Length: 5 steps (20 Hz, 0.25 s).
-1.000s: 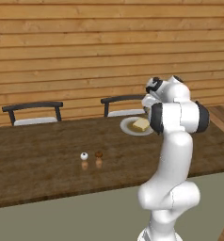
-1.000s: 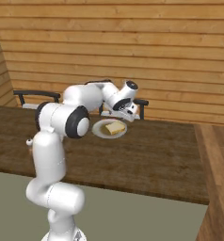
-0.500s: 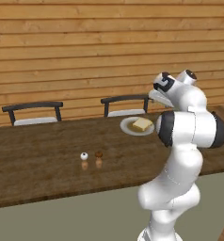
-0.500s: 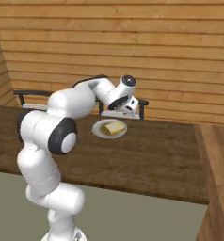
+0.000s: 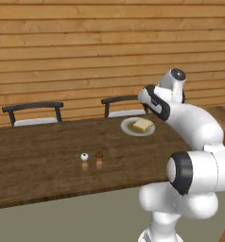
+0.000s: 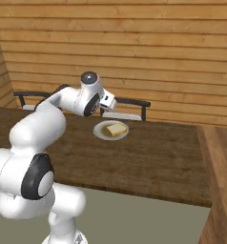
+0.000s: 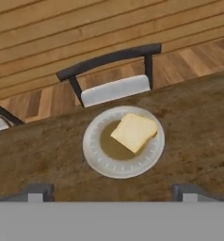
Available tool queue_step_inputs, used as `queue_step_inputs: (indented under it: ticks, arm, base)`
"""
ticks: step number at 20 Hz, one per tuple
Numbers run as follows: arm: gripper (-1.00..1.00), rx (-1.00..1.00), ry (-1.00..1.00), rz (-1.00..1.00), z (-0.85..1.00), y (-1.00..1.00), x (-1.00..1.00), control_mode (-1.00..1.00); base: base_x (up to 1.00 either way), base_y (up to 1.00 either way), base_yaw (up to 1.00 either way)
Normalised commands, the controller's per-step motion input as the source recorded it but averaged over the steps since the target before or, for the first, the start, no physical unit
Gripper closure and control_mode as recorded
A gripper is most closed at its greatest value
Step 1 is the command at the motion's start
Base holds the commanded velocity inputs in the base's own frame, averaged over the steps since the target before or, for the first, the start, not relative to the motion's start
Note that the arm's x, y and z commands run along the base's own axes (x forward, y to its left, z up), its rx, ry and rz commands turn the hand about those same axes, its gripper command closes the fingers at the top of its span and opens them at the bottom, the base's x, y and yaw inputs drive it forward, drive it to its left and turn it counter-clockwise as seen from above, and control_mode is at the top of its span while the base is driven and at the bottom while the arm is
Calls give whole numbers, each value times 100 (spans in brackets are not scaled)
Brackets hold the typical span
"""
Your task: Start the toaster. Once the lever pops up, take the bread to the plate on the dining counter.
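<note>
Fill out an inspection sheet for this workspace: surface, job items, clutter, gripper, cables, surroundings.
Surface: dining counter, dark brown wood planks.
Job's things: bread lies on the plate, off-centre toward one rim; the plate sits near the counter's far edge.
Clutter: two small shakers, one white-topped, one brown-topped, side by side mid-counter.
Gripper: gripper open, empty, above the counter near the plate.
Cables: nothing seen.
Surroundings: two dark chairs behind the counter; wooden plank wall.
</note>
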Motion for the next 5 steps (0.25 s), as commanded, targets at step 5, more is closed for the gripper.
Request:
queue_step_inputs:
  ticks: [5]
  arm:
    - [-100, -13, 0, 0, 65, 12, -80, -100]
  base:
    - [0, 0, 0]
